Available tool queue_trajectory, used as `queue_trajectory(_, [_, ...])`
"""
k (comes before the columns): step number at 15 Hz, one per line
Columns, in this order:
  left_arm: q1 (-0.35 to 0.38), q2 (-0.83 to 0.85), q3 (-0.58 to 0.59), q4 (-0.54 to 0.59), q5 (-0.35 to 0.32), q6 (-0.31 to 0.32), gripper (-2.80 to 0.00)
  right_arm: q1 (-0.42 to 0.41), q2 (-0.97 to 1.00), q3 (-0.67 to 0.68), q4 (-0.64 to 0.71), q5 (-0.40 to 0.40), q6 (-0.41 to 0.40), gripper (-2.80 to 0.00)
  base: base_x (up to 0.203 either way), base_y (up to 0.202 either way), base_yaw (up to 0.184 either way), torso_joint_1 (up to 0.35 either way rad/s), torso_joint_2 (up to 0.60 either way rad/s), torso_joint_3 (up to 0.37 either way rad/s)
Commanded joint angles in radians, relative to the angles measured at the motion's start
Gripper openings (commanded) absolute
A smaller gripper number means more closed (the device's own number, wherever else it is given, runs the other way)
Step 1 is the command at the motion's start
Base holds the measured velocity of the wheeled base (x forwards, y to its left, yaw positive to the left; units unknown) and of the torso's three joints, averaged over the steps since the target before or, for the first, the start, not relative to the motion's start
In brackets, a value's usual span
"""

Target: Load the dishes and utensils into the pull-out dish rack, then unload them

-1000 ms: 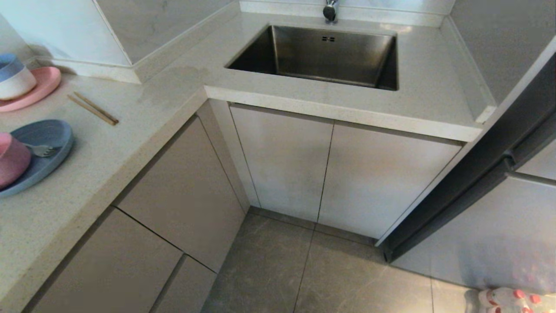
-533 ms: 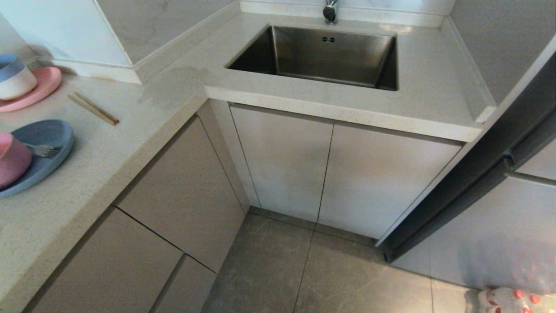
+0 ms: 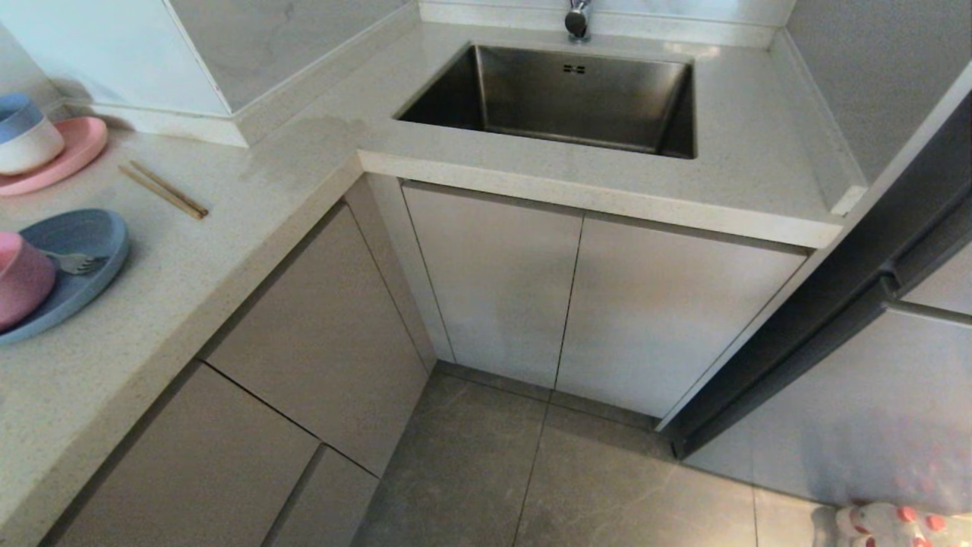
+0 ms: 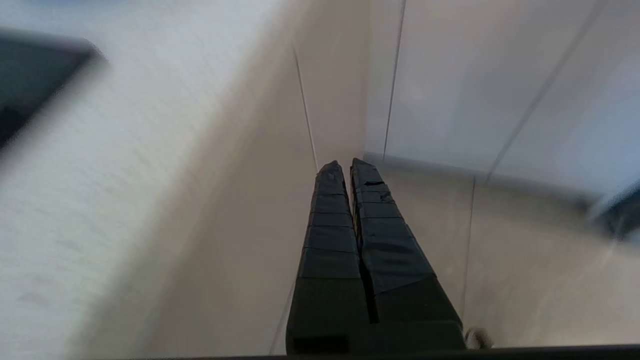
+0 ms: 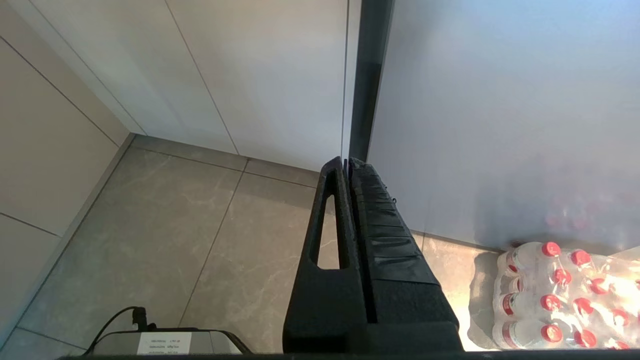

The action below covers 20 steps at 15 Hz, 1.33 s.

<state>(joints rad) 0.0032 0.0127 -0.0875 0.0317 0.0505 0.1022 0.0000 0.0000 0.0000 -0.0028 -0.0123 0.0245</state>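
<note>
Left wrist view had your left end effector (image 4: pixel 345 167) pinched closed and empty, low beside the beige cabinet fronts (image 3: pixel 319 334); the right end effector (image 5: pixel 346 162) hung closed and empty over the floor (image 5: pixel 165 235). On the worktop (image 3: pixel 250 197) the pink bowl (image 3: pixel 23 277) and metal utensil (image 3: pixel 74 263) sat on the blue plate (image 3: pixel 91 235), with the chopsticks (image 3: pixel 163 190) just beyond. No dish rack showed, so everything seemed unloaded. You needed only to park both arms clear of the fronts.
</note>
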Motion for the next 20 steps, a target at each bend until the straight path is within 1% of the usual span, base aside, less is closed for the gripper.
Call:
queue_trajectory(1, [0.001, -0.014, 0.061, -0.027, -0.024, -0.024, -2.8, 0.0, 0.001, 0.0, 0.0, 0.0, 0.0, -2.8, 0.0, 0.0, 0.0, 0.0, 0.0, 0.0])
queue_trajectory(2, [0.001, -0.014, 0.087, -0.031, -0.06, -0.032, -2.8, 0.0, 0.0, 0.0, 0.0, 0.0, 0.0, -2.8, 0.0, 0.0, 0.0, 0.0, 0.0, 0.0])
queue_trajectory(3, [0.001, -0.014, 0.086, -0.03, -0.072, -0.035, -2.8, 0.0, 0.001, 0.0, 0.0, 0.0, 0.0, -2.8, 0.0, 0.0, 0.0, 0.0, 0.0, 0.0])
queue_trajectory(5, [0.001, -0.014, 0.087, -0.035, -0.07, -0.05, -2.8, 0.0, 0.001, 0.0, 0.0, 0.0, 0.0, -2.8, 0.0, 0.0, 0.0, 0.0, 0.0, 0.0])
queue_trajectory(7, [0.001, -0.014, 0.087, -0.035, -0.067, -0.084, -2.8, 0.0, 0.0, 0.0, 0.0, 0.0, 0.0, -2.8, 0.0, 0.0, 0.0, 0.0, 0.0, 0.0])
queue_trajectory(20, [0.001, -0.014, 0.087, -0.035, -0.066, -0.085, -2.8, 0.0, 0.002, 0.0, 0.0, 0.0, 0.0, -2.8, 0.0, 0.0, 0.0, 0.0, 0.0, 0.0])
